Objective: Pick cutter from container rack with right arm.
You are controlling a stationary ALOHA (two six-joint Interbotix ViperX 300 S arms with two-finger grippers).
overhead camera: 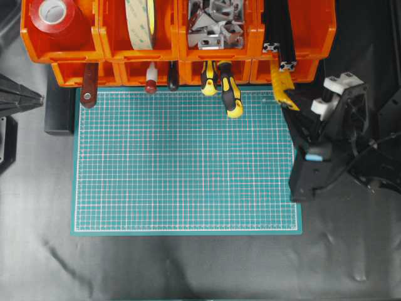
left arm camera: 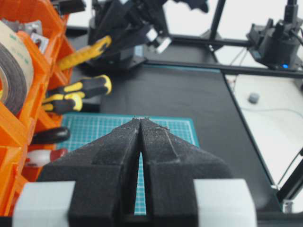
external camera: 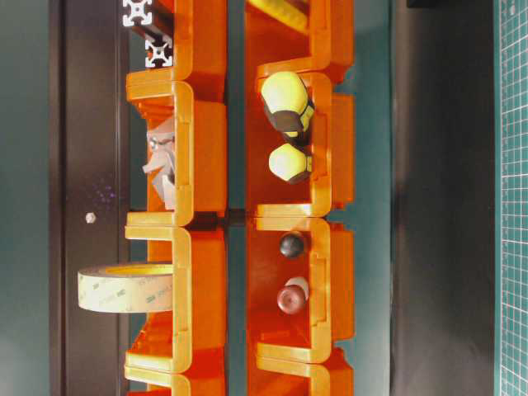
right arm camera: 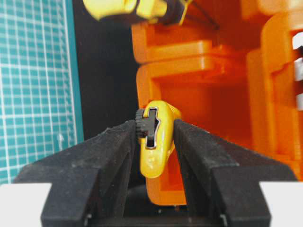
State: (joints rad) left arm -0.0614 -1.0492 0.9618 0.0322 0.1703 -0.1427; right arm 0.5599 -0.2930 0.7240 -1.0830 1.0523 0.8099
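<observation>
The yellow cutter point(overhead camera: 282, 86) sticks out of the lower right bin of the orange container rack point(overhead camera: 119, 72), its free end tilted over the green mat's far right corner. In the right wrist view the cutter point(right arm camera: 158, 146) stands between my right gripper's point(right arm camera: 155, 125) fingers; the left finger point(right arm camera: 118, 146) touches its dark ribbed slider and the right finger touches its yellow body. The right gripper point(overhead camera: 293, 103) reaches in from the right. My left gripper point(left arm camera: 141, 120) is shut and empty, high up and off the mat's left side. The cutter also shows in the left wrist view point(left arm camera: 85, 53).
Two yellow-and-black screwdrivers point(overhead camera: 230, 94) and dark and red tool handles point(overhead camera: 151, 84) hang out of the lower bins next to the cutter. Upper bins hold tape rolls point(overhead camera: 139, 22), metal brackets point(overhead camera: 216, 22) and black aluminium profiles point(overhead camera: 279, 44). The green mat point(overhead camera: 188, 163) lies in front.
</observation>
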